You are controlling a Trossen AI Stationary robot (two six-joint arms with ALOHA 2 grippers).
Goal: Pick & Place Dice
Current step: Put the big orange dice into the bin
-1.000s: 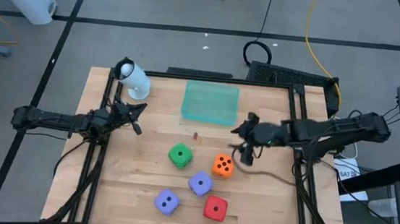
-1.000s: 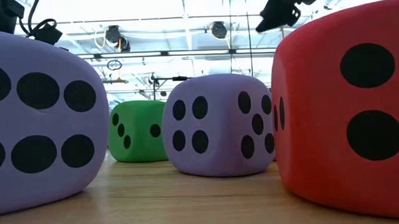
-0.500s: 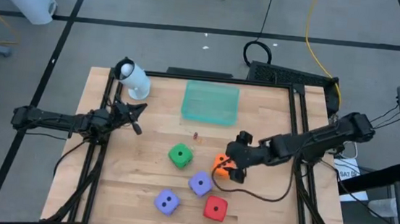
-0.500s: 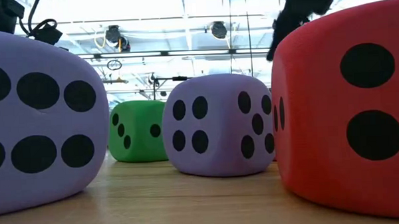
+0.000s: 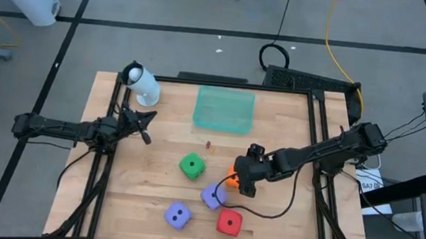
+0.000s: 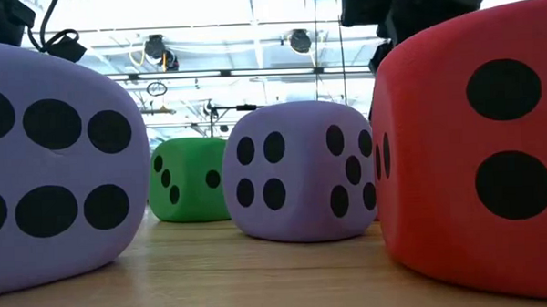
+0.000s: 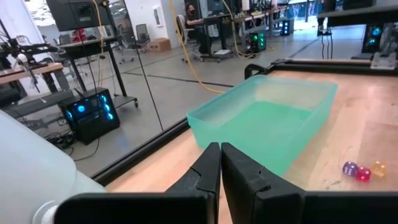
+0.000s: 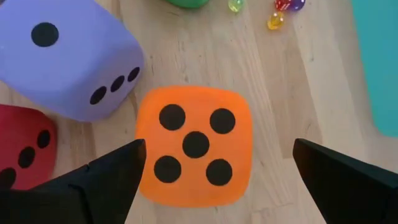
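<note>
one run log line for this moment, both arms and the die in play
right gripper: open, above orange die, not gripping | left gripper: shut, idle at table's left edge | green tray: no dice in it

Tabletop (image 5: pixel 154 176): pale wood, smooth, visible grain. Dice (image 8: pixel 194 146): matt, soft foam-like. Tray (image 7: pixel 267 121): translucent green plastic, glossy. Fingers (image 8: pixel 109 177): matt black.

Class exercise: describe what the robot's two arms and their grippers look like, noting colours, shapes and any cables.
Both arms are dark, slim and jointed. The left gripper has two flat black fingers tapering to narrow tips. The right gripper has two black wedge-shaped fingers. A thin dark cable loops from the right arm across the table. No markings are visible.
</note>
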